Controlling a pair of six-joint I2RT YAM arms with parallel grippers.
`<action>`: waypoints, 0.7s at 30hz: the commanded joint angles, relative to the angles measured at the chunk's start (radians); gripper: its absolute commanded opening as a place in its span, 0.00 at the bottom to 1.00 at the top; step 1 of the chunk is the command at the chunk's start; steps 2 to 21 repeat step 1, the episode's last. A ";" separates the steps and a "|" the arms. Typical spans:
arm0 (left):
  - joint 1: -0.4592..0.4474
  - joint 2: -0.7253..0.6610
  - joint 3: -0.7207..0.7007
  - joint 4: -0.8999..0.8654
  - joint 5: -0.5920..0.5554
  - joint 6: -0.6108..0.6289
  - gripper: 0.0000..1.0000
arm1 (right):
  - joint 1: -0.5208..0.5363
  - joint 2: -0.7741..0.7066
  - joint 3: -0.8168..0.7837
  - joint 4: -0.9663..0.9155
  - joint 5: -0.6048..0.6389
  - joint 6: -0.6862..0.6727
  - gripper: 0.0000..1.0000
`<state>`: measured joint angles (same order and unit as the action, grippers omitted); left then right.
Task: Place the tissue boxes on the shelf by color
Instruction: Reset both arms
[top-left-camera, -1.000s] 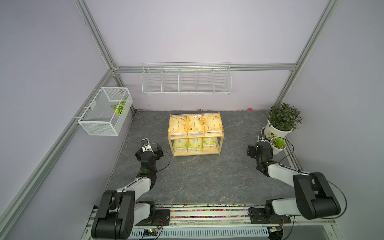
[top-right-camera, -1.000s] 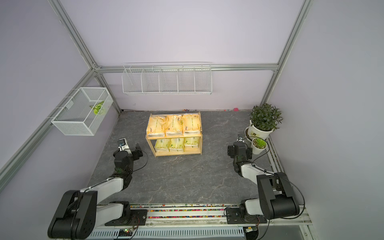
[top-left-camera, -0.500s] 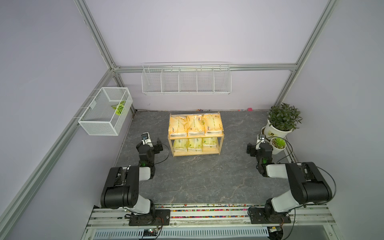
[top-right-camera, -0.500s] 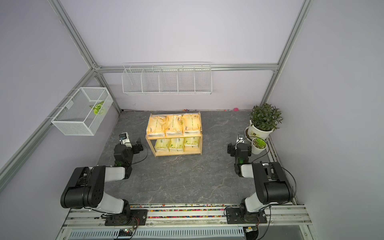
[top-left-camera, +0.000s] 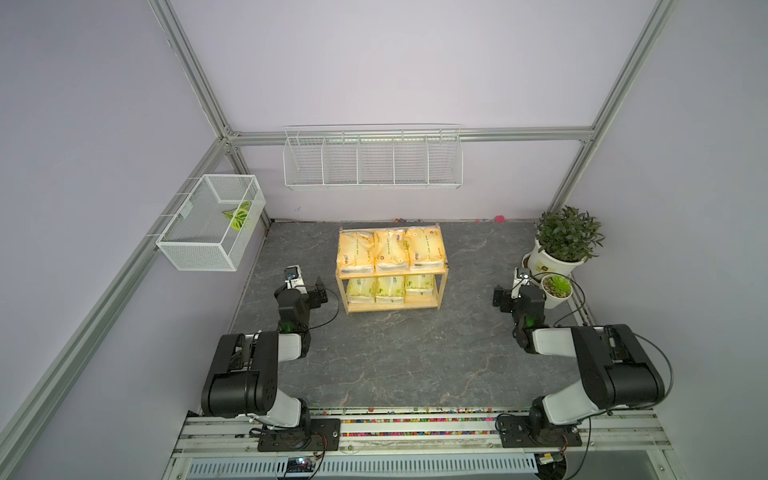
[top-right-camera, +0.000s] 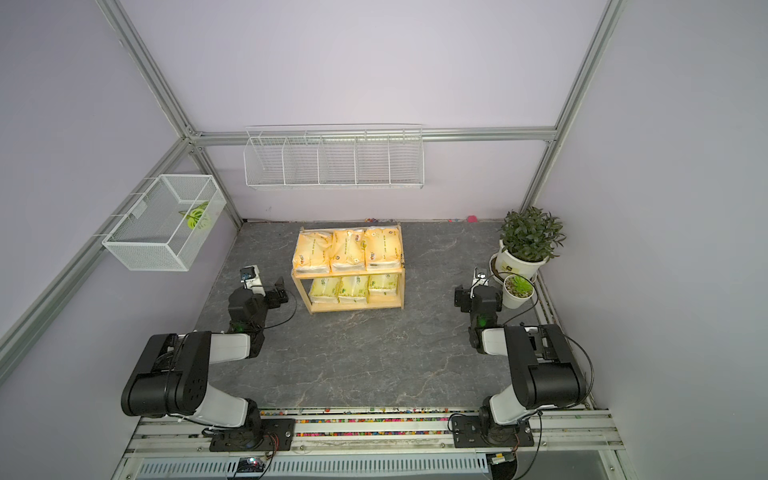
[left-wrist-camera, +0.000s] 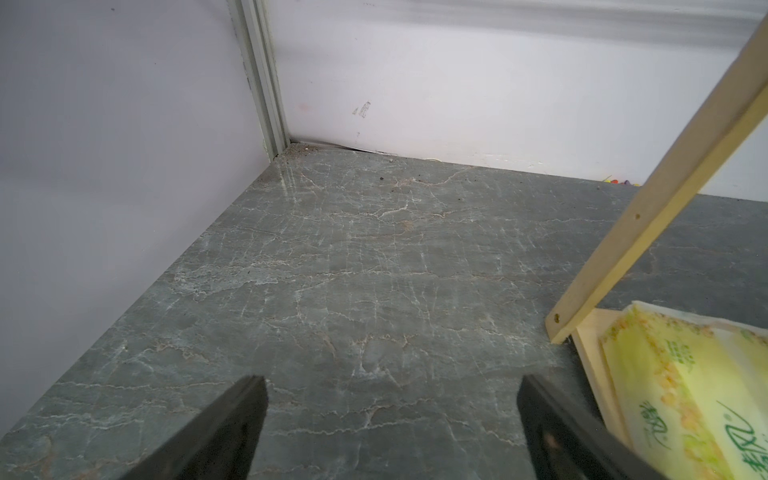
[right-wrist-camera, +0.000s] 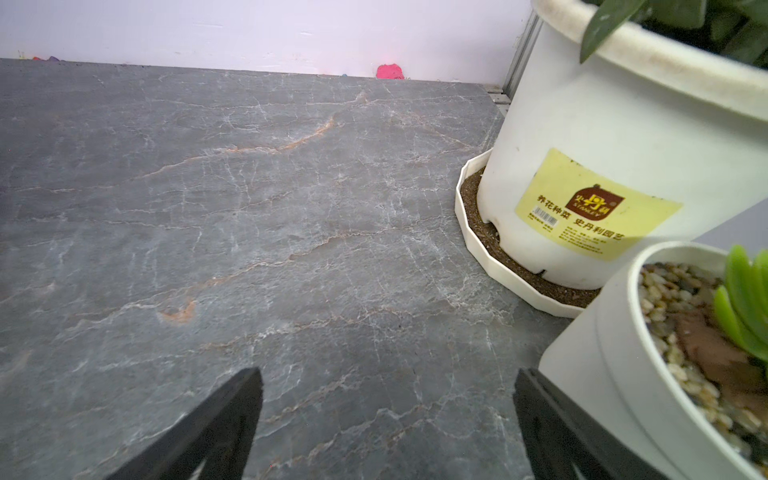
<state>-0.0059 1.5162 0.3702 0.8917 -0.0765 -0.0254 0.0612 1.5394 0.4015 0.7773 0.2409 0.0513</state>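
The small wooden shelf (top-left-camera: 392, 273) stands on the grey marbled table (top-left-camera: 395, 357), near the back wall and about midway between the two arms. On its upper board three orange-yellow tissue packs (top-left-camera: 390, 251) lie side by side, touching one another. On its lower board three pale yellow-green tissue packs (top-left-camera: 390, 289) lie in the same manner, and both top views show this order. The left gripper (top-left-camera: 321, 293) is low over the table just beside the left side of the shelf, not touching it. In the left wrist view its two dark fingers (left-wrist-camera: 232, 419) stand wide apart with only bare table between them. One leg of the shelf and the end of a pale yellow-green pack appear close at the edge of that view. The right gripper (top-left-camera: 501, 299) is on the opposite side, well apart from the shelf, just beside a small white pot (top-left-camera: 557, 291) with a succulent. Behind this pot stands a larger potted plant (top-left-camera: 563, 245). The fingers (right-wrist-camera: 224, 415) of this gripper are also spread wide and hold nothing. On the back wall hangs a white wire rack (top-left-camera: 372, 160), and on the left wall a white mesh basket (top-left-camera: 199, 253).
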 joint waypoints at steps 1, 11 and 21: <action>0.003 -0.004 0.005 -0.008 0.016 -0.011 1.00 | 0.000 -0.019 0.007 0.018 -0.006 0.001 0.99; 0.003 -0.004 0.005 -0.008 0.016 -0.011 1.00 | 0.000 -0.019 0.007 0.018 -0.006 0.001 0.99; 0.003 -0.004 0.005 -0.008 0.016 -0.011 1.00 | 0.000 -0.019 0.007 0.018 -0.006 0.001 0.99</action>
